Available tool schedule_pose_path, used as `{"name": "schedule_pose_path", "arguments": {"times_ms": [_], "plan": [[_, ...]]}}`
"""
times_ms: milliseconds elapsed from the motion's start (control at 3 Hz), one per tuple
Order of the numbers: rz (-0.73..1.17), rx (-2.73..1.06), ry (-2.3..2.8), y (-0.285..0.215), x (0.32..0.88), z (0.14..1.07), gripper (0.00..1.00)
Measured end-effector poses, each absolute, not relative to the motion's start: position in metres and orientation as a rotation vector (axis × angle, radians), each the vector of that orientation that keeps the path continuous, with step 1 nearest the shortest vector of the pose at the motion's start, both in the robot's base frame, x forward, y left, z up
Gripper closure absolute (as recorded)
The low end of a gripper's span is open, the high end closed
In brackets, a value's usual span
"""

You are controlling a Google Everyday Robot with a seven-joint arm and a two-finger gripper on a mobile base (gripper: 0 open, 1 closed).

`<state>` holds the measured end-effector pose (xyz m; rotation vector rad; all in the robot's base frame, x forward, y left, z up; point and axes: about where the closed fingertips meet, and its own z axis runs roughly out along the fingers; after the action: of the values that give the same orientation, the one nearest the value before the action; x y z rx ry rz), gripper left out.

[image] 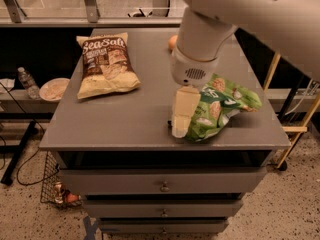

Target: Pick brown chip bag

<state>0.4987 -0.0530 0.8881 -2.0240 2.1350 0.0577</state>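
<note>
Brown flat chip bag (106, 66) lies at the grey surface's (125, 121) far left, well apart from the cream gripper (184, 113) at the crumpled green snack bag's (227, 106) left edge, clenched or released cannot be told.

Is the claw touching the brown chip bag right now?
Apart. The camera view shows bare tabletop between the claw, by the green snack bag, and the brown chip bag.
</note>
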Motion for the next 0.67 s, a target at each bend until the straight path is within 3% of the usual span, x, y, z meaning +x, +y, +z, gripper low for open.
{"name": "schedule_pose_path", "arguments": {"times_ms": [667], "plan": [[0.099,-1.831,2.176,0.021,0.544,0.877,0.00]]}}
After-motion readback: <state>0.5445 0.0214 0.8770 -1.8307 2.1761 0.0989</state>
